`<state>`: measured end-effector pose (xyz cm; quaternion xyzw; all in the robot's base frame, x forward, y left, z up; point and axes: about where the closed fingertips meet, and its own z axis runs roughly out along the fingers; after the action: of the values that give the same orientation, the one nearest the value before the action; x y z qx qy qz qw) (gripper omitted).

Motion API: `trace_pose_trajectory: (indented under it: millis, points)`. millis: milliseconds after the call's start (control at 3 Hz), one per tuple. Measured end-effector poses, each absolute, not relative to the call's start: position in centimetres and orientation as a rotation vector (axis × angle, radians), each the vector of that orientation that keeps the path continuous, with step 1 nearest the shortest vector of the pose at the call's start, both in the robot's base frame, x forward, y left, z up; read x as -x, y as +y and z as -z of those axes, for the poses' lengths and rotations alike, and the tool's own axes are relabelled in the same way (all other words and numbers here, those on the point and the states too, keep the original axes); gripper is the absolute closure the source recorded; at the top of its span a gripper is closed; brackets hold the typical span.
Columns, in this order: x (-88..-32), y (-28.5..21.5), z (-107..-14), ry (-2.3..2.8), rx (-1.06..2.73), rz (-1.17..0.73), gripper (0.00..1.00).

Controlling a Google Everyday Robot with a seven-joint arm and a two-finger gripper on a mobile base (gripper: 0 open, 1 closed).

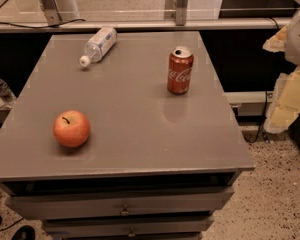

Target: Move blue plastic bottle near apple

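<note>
The pale pincer (289, 99) sits at the frame's right edge, off the grey counter (140, 149); it is open. The round red-orange apple (71, 128) rests lower left. A red aluminium can (180, 70) mid-right reads "Coca-Cola". The clear blue-labelled plastic bottle (97, 45) lies on its side upper left, label unreadable. It is best gripped across its barrel and carried well clear of the can.

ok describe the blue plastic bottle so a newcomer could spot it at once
On the grey table, look to the far left corner, well away from the gripper off the right edge. The blue plastic bottle lies on its side there: clear, white-capped, unlike the upright red can or round apple.
</note>
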<state>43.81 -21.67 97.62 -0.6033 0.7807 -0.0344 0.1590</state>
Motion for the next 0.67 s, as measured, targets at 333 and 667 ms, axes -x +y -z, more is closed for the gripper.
trace_pose_trajectory:
  millis: [333, 667]
  points:
    - [-43.9, -21.6, -97.7, 2.228, 1.724, 0.1, 0.0]
    - [-46.3, -18.6, -98.1, 2.116, 1.758, 0.08, 0.0]
